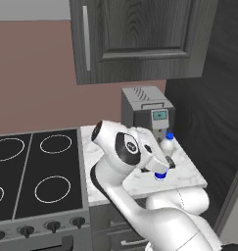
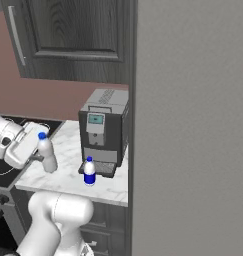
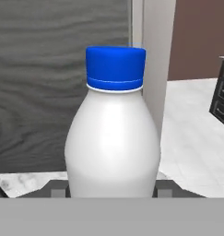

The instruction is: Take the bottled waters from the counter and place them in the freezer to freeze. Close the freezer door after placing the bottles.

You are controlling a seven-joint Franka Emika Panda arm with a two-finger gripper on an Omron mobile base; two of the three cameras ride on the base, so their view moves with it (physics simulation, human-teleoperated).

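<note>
Pale bottle (image 3: 113, 138), blue cap, whitish body: nearest the hand camera, upright, seated between the two dark fingertips (image 3: 58, 188) of the gripper (image 2: 43, 159), whose jaws are clamped on its lower body; in the right base view it stands at the near left of the counter, just off or on the marble, contact with the surface not discernible. Fridge unit (image 2: 193, 125): tall light-grey flat panel, right of the counter, closed face toward the camera. Upper cabinet (image 1: 140, 39): dark grey wood grain, vertical bar handle, mounted above the counter. Stove top (image 1: 37, 171): black, ring markings, left of the counter, knobs along its near edge. Counter (image 2: 68, 175): white marble, grey veins, over dark drawers. Coffee machine (image 2: 104, 132): grey, small lit screen, at the far side of the counter. Second bottle (image 2: 89, 172): clear, dark blue lower band, blue cap, upright on the counter just in front of the coffee machine's tray, well apart from the held bottle.
</note>
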